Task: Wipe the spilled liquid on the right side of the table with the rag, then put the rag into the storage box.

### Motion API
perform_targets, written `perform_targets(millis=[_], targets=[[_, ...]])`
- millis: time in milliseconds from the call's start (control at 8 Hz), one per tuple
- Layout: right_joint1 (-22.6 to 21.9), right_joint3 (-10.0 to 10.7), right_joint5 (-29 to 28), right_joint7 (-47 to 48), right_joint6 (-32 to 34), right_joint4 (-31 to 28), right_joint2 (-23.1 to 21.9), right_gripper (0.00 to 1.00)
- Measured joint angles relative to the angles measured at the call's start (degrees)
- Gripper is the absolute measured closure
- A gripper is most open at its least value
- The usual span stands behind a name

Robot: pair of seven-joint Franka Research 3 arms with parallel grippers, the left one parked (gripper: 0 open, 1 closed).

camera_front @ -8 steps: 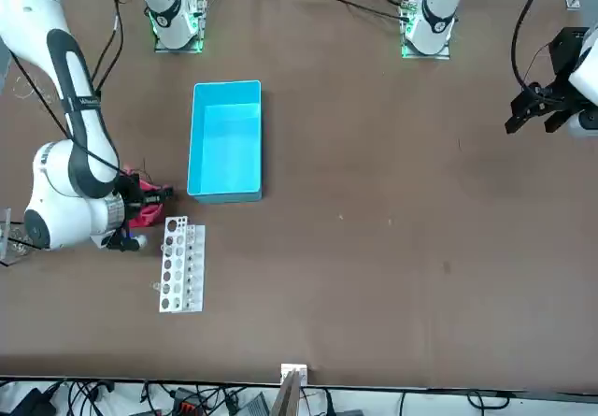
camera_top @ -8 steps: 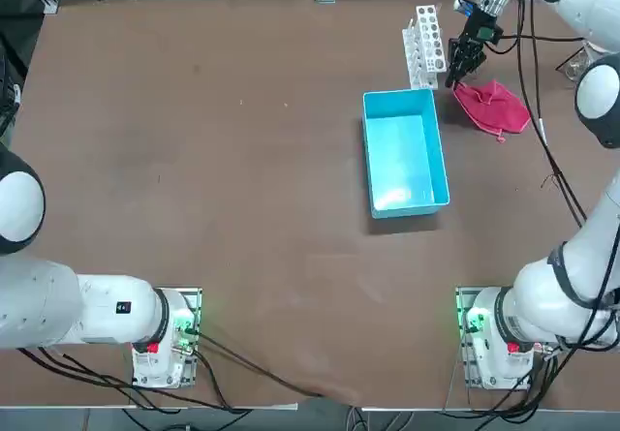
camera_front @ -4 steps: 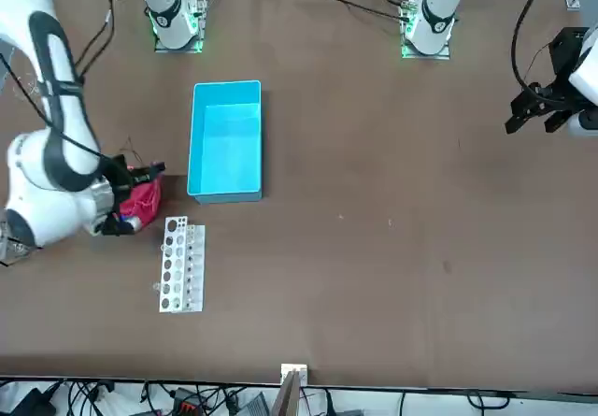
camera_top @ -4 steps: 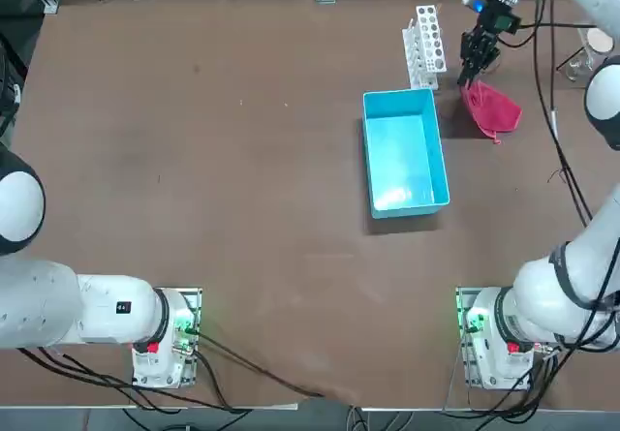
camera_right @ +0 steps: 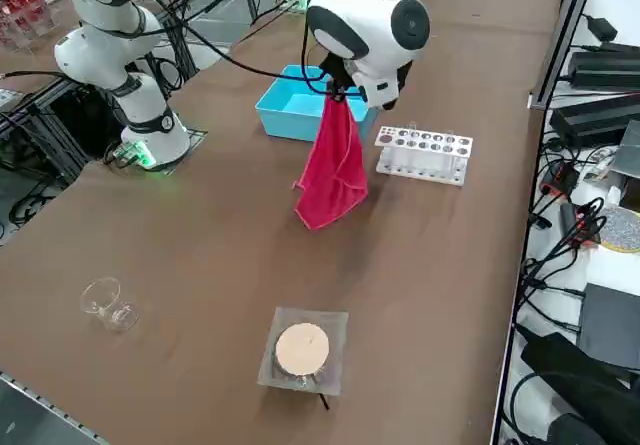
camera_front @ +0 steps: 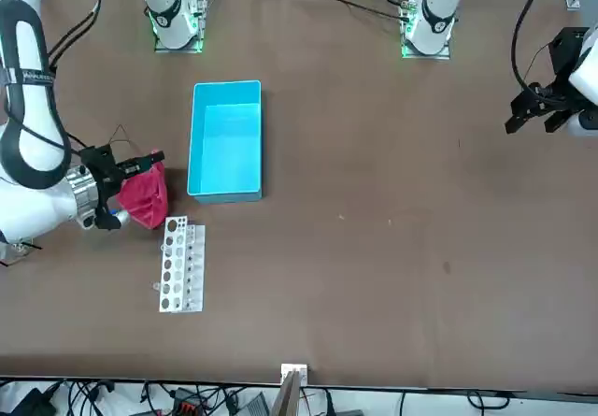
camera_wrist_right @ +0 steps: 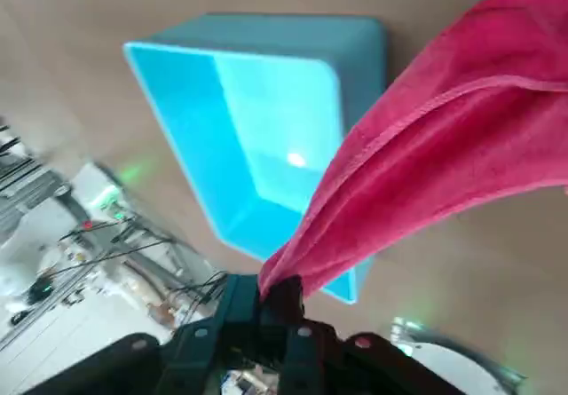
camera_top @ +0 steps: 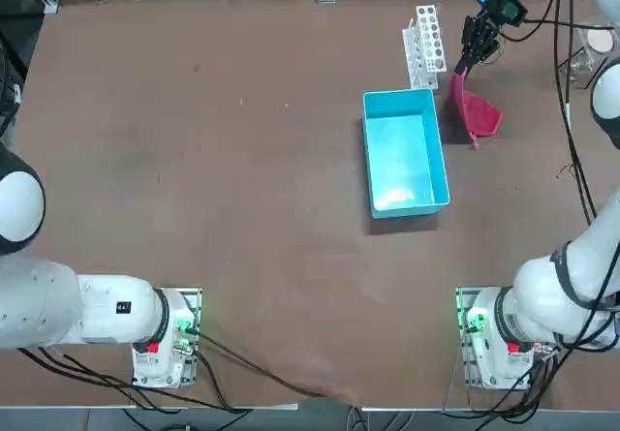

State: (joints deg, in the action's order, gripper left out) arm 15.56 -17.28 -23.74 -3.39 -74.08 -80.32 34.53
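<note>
- Step in hand, by judgement: carrying to the storage box [camera_top: 405, 150], just beside and below the right gripper [camera_top: 470, 55].
- Clenched on the rag [camera_right: 334, 168], hanging beneath, clear of the table [camera_top: 242, 160].
- Next: shift over box, release.

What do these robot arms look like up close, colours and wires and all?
The right arm is glossy white, built of rounded bulbous segments with dark joint bands. Loose black cables run along it. Its pincer is black. Its base glows green, with red markings.
</note>
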Motion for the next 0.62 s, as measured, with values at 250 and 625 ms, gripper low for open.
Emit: perform_targets(millis=[250, 625], targets=[[0.23, 0.01, -0.73, -0.01, 1.83, 0.06, -0.26, 0.99], [3.06, 0.15, 4.97, -1.50, 3.25, 0.23, -0.52, 0.98]])
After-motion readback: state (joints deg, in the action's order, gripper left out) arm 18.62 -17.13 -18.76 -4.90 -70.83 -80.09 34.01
